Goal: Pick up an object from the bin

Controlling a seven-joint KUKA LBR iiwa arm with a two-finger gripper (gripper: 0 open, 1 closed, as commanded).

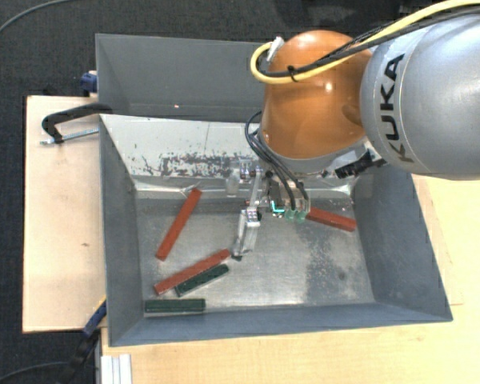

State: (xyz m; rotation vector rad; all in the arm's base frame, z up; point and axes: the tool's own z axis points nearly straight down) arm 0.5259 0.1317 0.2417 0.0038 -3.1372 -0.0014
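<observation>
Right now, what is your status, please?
End effector low, mid-bin, by end of long red flat stick. Dark green flat stick lies alongside it.

Bright, even light from above — glare whitens the bin (pixel 184 146) back wall — shadows soft.

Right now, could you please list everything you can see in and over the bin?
Red sticks: three, red, one slanting left of centre, one lower towards the front, one at the right under the arm.
Green sticks: two, dark green, one alongside the lower red stick, one by the front wall at the left.
Bin: one, grey, holds all the sticks.
Arm: one, silver with an orange cover, reaching in from the right.
Gripper: one, metal, over the bin's middle, just above the lower red stick's right end.
</observation>
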